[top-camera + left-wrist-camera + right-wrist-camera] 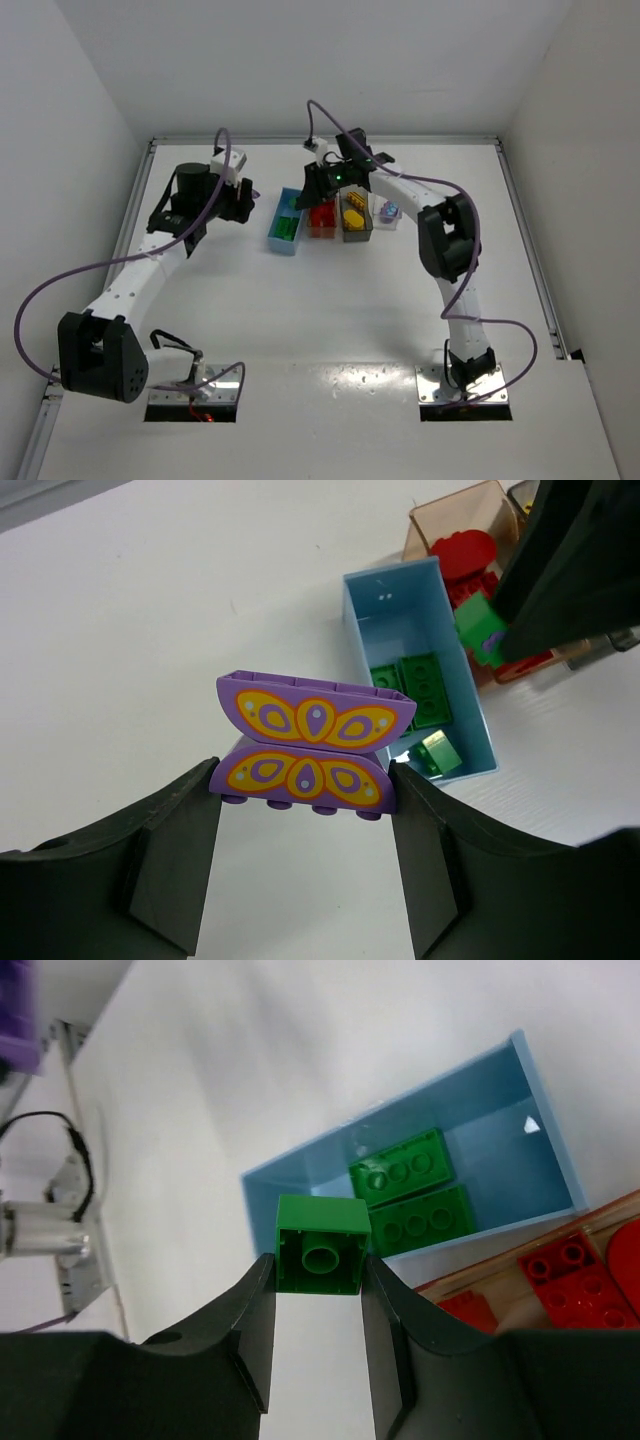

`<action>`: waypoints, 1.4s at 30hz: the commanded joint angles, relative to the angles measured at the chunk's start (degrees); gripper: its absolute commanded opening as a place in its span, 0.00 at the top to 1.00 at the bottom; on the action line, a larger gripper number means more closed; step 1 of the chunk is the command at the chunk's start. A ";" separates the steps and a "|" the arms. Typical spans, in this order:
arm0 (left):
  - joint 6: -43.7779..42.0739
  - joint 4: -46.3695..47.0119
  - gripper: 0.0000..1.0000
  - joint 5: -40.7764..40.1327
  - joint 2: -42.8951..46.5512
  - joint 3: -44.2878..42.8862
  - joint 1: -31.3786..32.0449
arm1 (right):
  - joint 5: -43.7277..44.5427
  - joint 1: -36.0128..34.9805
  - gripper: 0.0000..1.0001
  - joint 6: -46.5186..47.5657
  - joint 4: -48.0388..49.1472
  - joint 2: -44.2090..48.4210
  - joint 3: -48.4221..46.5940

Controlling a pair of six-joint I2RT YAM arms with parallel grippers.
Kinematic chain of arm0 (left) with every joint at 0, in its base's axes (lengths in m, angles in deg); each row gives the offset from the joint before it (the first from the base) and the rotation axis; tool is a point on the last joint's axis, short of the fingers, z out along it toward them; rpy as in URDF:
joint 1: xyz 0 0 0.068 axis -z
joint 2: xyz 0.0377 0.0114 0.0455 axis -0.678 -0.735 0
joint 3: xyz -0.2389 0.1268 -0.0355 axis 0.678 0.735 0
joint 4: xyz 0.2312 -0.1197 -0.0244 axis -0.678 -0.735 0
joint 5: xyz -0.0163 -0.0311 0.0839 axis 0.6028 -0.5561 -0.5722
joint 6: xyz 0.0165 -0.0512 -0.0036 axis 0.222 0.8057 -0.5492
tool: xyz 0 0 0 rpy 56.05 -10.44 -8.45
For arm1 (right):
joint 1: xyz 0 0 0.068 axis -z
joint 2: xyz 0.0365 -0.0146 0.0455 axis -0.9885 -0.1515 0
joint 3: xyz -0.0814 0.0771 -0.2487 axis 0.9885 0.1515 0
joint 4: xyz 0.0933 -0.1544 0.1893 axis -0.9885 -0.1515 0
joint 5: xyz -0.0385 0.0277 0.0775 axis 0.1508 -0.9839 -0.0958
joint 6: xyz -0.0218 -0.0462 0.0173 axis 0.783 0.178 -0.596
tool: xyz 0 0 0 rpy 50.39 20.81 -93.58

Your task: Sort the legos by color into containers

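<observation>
Right gripper: clamped on green brick.
Brick: up above the blue bin, at its edge.
Do well: move over the middle, go low, let go.
Left gripper: clamped on purple bricks.

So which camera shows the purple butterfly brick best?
The left wrist view: the purple butterfly brick sits big and sharp between the left fingers. The right wrist view shows only a purple blur; the top view shows it too small.
</observation>
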 commanded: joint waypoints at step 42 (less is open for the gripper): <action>-4.86 3.38 0.77 21.05 -7.64 -8.20 14.65 | -25.55 3.17 0.16 -29.05 24.03 12.23 16.50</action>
